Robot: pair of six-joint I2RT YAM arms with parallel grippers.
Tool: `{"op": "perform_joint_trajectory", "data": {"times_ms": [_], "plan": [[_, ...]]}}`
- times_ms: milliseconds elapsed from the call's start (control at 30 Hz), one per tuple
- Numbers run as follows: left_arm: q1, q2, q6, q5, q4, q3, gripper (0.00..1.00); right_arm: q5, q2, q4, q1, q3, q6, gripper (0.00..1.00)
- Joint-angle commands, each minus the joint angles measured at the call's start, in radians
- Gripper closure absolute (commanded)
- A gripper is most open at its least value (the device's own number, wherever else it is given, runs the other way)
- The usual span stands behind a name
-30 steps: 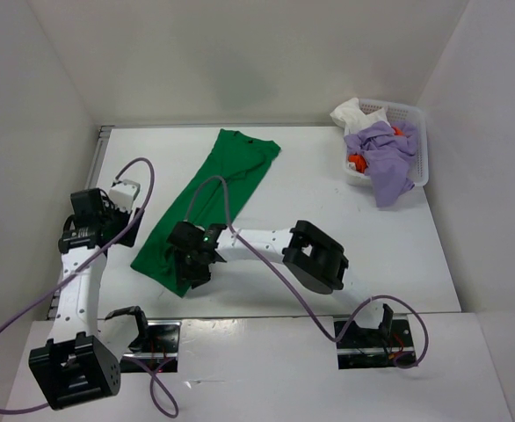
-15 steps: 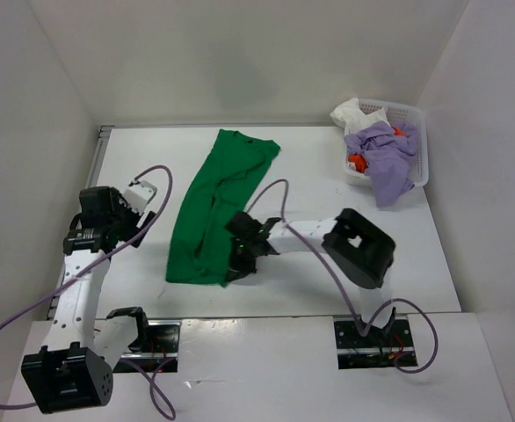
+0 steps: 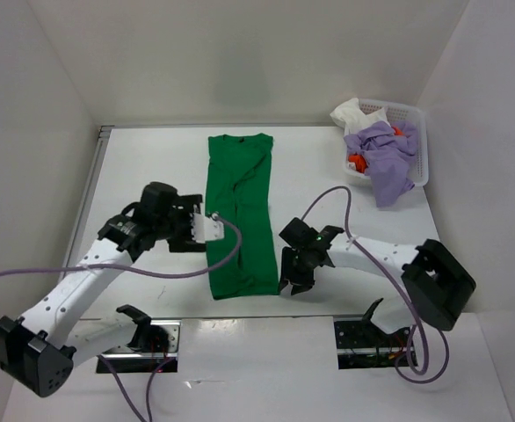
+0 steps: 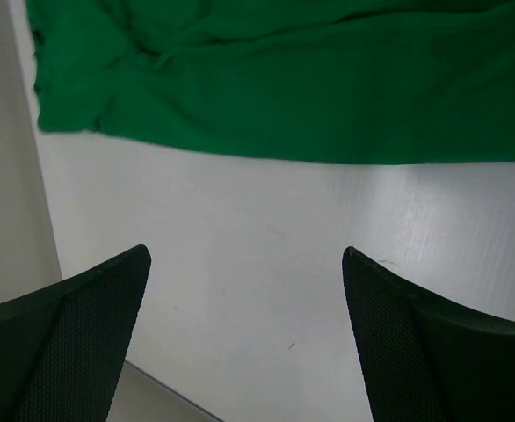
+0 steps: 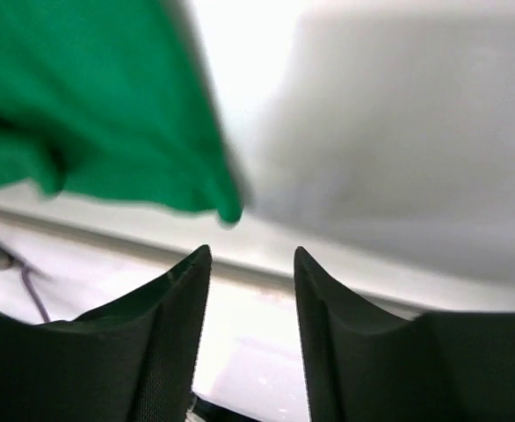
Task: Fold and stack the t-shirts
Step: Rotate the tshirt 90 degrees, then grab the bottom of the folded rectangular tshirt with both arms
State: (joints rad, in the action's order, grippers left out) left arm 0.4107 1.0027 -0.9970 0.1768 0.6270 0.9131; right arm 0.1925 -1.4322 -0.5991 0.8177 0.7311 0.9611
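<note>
The green t-shirt (image 3: 238,211) lies as a long narrow strip down the middle of the table, collar at the far end; its side edge shows in the left wrist view (image 4: 310,79). My left gripper (image 3: 206,230) hovers at the strip's left edge, open and empty (image 4: 245,252). My right gripper (image 3: 291,283) sits just right of the shirt's near hem, jaws apart with nothing between them (image 5: 251,252); the hem corner (image 5: 108,114) lies just beyond its fingertips. The lavender t-shirt (image 3: 385,158), white t-shirt (image 3: 354,112) and orange-red t-shirt (image 3: 358,162) are heaped in the basket.
The white mesh basket (image 3: 419,141) stands at the far right corner, with the lavender cloth hanging over its front rim. White walls close in the table on three sides. Purple cables loop from both arms over the near part of the table (image 3: 363,211).
The green t-shirt went from slanting to lying straight. My right gripper dragged its near hem rightward, let go and moved off right. My left arm swung in toward the shirt's left edge.
</note>
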Motion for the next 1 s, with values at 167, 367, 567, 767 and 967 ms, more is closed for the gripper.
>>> {"op": "perform_joint_trajectory", "data": {"times_ms": [167, 367, 567, 767, 967], "plan": [[0.380, -0.004, -0.259, 0.010, 0.092, -0.153, 0.04, -0.034, 0.115, -0.133, -0.003, 0.070, -0.081, 0.49], [0.542, -0.096, -0.380, 0.070, 0.012, -0.278, 0.07, 0.022, -0.017, -0.014, -0.003, 0.131, -0.137, 0.49], [0.568, 0.104, -0.494, 0.113, -0.030, -0.260, 0.12, 0.036, -0.114, 0.024, -0.021, 0.172, -0.200, 0.49], [0.568, 0.295, -0.555, 0.104, -0.036, -0.240, 0.13, 0.077, -0.125, 0.058, -0.031, 0.123, -0.200, 0.49], [0.568, 0.367, -0.546, 0.082, -0.081, -0.266, 0.27, 0.105, -0.146, 0.090, -0.063, 0.091, -0.220, 0.49]]}}
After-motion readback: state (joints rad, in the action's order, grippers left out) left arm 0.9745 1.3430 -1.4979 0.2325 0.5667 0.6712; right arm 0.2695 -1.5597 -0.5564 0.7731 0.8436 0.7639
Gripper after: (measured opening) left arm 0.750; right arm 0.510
